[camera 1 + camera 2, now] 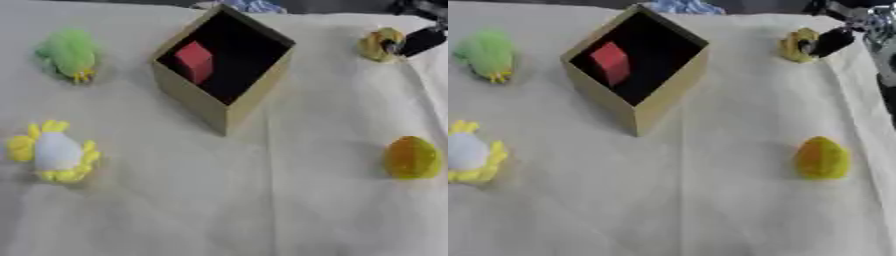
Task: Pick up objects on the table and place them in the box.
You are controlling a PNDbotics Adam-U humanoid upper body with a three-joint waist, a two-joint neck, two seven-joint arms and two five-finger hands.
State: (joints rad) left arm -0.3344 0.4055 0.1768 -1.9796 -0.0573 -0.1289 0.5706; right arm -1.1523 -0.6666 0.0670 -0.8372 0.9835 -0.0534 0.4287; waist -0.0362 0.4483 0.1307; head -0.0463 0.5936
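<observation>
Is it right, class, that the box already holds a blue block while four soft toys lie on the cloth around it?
Not quite: the block inside the box is red, not blue, as the left eye view shows. The rest stands: four soft toys lie around it.

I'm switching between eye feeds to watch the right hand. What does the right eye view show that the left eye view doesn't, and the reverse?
Only the right eye view shows silver arm parts behind the right hand, running down the right edge.

Only the left eye view shows the white and yellow toy whole; the right eye view crops it at the left edge.

Both show the box with a red block inside, the green toy far left, the orange-yellow toy near right, and the right hand at the small yellow toy far right. Its finger state is unclear. The left hand shows in neither.
</observation>
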